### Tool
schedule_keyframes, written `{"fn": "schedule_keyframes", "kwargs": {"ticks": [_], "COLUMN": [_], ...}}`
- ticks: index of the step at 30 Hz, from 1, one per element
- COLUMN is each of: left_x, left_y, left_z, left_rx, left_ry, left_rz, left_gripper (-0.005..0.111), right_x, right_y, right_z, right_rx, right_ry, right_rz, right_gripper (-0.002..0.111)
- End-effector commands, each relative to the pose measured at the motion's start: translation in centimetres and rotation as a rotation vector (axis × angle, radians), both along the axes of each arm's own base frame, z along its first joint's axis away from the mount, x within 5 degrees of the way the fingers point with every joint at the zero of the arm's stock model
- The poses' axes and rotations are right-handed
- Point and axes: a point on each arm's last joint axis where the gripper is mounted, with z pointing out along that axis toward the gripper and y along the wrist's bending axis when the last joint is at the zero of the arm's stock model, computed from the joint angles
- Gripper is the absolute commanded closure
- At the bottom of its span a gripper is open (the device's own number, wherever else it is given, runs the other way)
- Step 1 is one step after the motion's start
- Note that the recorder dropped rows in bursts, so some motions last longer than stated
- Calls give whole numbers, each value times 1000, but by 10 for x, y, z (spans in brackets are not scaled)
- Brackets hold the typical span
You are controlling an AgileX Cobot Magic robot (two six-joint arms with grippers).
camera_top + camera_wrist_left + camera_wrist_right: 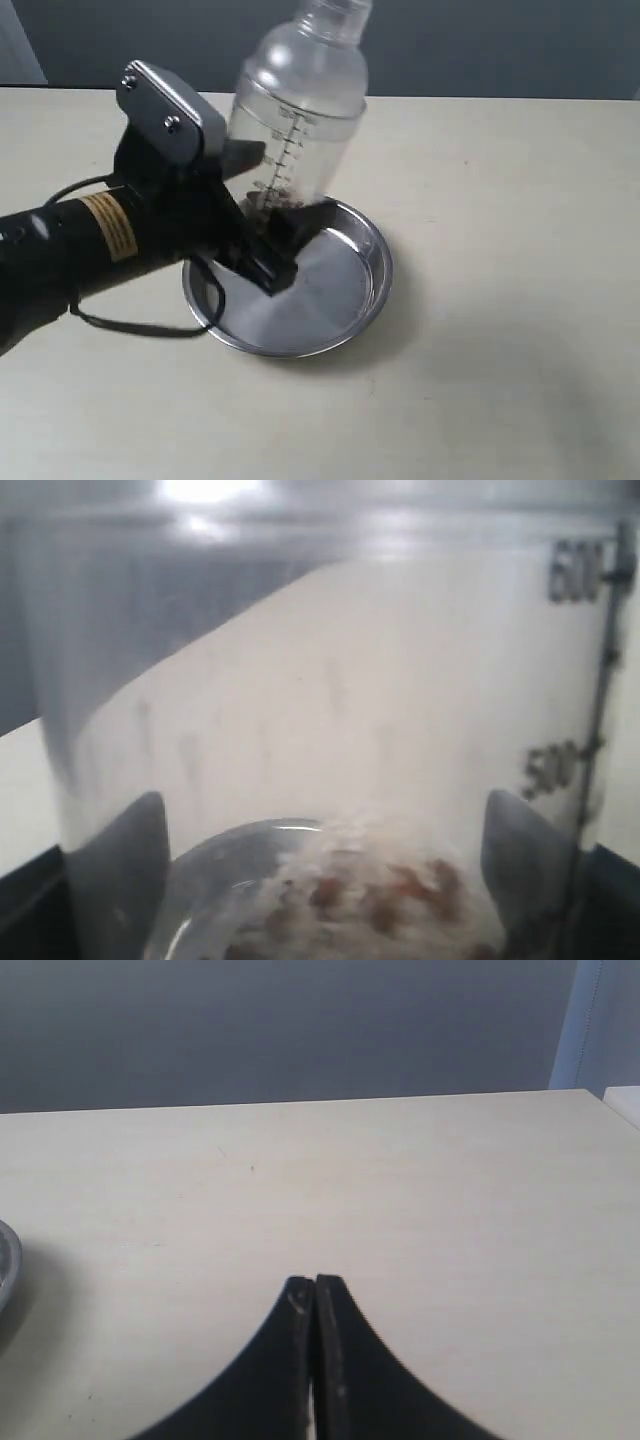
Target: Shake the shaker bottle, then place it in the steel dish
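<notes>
Left arm (90,245) is closest to the lens, and its left end effector (285,185) is clamped on the lower body of the shaker bottle (300,110), one finger on each side. In the left wrist view the clear wall of the shaker bottle (330,710) fills the frame between the two dark fingers (125,865), with printed marks at the edge. Brown granules (390,895) sit at the base.

Key relation: the steel dish (375,270) lies lower down and beyond the bottle. The bottle base hangs high on the near side of the dish, and only hides the far part from view. The base does not touch the dish floor; it is well above it. The bottle's long axis is near upright, with the cap tipped a little away from the holding arm. The bottle stands far taller than the dish rim.

Judgement: the set-down needs a long move down and slightly toward the dish centre, with the tilt straightened first so the base lands flat. The left arm does it, since it already has the bottle.

Right end effector (315,1295) has its jaws pressed together and holds nothing. It sits over bare worktop (420,1190), well apart from the dish, with only a sliver of dish rim (5,1260) in its view.
</notes>
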Motion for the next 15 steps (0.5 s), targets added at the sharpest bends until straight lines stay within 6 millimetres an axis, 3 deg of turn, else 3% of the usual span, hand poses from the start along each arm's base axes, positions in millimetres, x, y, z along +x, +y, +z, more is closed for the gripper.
{"fn": "schedule_keyframes", "kwargs": {"ticks": [1, 2, 3, 4, 7, 8, 9, 10, 11, 12, 14, 15], "left_x": [18, 10, -12, -18, 2, -5, -21, -20, -3, 2, -20, -20], "left_y": [28, 17, -7, -10, 28, 16, -3, -3, 19, 28, -5, -5], "left_z": [-14, -18, -24, -27, -38, -37, -35, -35, -38, -40, -36, -36], "left_rx": [-196, -142, -20, 11, -253, -180, -17, -37, -223, -330, -48, -64], "left_ry": [95, 103, 66, 51, 144, 108, 4, 17, 138, 178, 19, 27], "left_rz": [313, 191, -111, -177, 332, 179, -132, -119, 230, 386, -120, -112], "left_gripper": [106, 106, 106, 106, 106, 106, 106, 106, 106, 106, 106, 106], "right_x": [0, 0, 0, 0, 0, 0, 0, 0, 0, 0, 0, 0], "right_y": [0, 0, 0, 0, 0, 0, 0, 0, 0, 0, 0, 0], "right_z": [1, 1, 1, 1, 1, 1, 1, 1, 1, 1, 1, 1], "right_rx": [-2, -2, -2, -2, -2, -2, -2, -2, -2, -2, -2, -2], "right_ry": [-15, -15, -15, -15, -15, -15, -15, -15, -15, -15, -15, -15], "right_rz": [3, 3, 3, 3, 3, 3, 3, 3, 3, 3, 3, 3], "right_gripper": [109, 109, 109, 109, 109, 109, 109, 109, 109, 109, 109, 109]}}
